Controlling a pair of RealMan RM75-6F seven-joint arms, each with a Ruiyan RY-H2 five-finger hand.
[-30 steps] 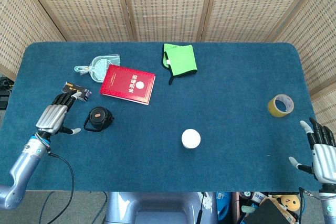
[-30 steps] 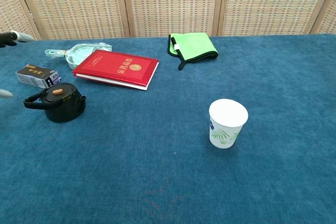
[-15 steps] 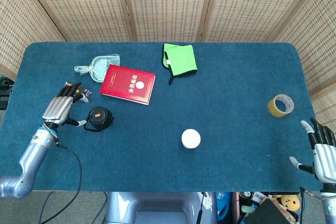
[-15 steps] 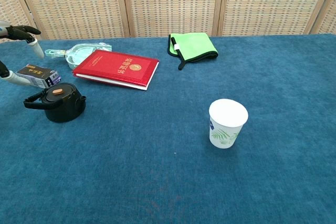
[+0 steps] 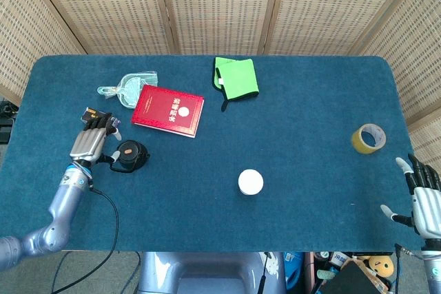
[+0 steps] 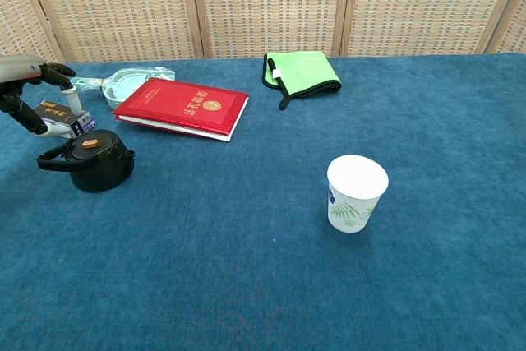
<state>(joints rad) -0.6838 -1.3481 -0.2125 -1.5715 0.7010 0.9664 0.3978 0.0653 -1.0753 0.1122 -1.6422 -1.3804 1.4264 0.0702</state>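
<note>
A small black teapot (image 5: 130, 154) (image 6: 94, 160) with an orange knob stands on the blue table, its handle toward the left edge. My left hand (image 5: 91, 142) (image 6: 31, 92) hovers just left of the teapot, over a small dark box (image 6: 60, 118), fingers apart and holding nothing. My right hand (image 5: 426, 195) hangs open off the table's right front corner, below a roll of yellow tape (image 5: 368, 138). A white paper cup (image 5: 251, 182) (image 6: 356, 193) stands near the table's middle front.
A red book (image 5: 168, 109) (image 6: 182, 107) lies behind the teapot, with a clear plastic scoop (image 5: 127, 87) (image 6: 123, 84) at its left. A folded green cloth (image 5: 236, 78) (image 6: 302, 69) lies at the back centre. Wicker screens close off the back.
My left hand has moved right and forward along the table, from the left edge to right beside the teapot's handle. My right hand has barely shifted.
</note>
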